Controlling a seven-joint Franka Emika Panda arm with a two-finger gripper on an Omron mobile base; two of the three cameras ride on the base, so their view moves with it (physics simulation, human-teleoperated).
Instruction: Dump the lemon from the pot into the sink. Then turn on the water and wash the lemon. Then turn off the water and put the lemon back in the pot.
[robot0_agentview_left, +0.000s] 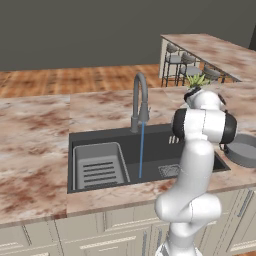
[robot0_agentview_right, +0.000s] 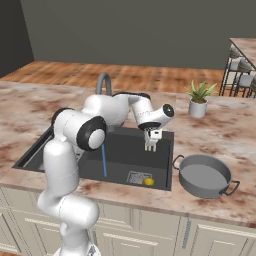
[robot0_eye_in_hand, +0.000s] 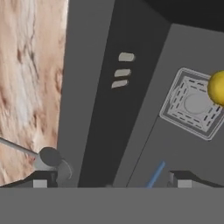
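The lemon (robot0_agentview_right: 148, 181) lies in the sink (robot0_agentview_right: 125, 155) at the edge of the square drain grate (robot0_agentview_right: 139, 177), near the front right corner; in the hand view the lemon (robot0_eye_in_hand: 217, 87) sits at the right edge beside the grate (robot0_eye_in_hand: 194, 105). Water (robot0_agentview_right: 104, 162) falls in a thin blue stream from the faucet (robot0_agentview_left: 140, 100) into the basin. My gripper (robot0_agentview_right: 151, 145) hangs open above the sink's back right part, with nothing between its fingertips (robot0_eye_in_hand: 183, 180). The pot (robot0_agentview_right: 204, 175) stands upright on the counter right of the sink.
A ribbed rack insert (robot0_agentview_left: 97, 165) fills the sink's left part. A small white pot with a green plant (robot0_agentview_right: 198, 100) stands on the counter behind the sink's right end. The faucet's lever and base (robot0_eye_in_hand: 50, 157) show at the hand view's lower left. Bar stools (robot0_agentview_left: 180, 62) stand far back.
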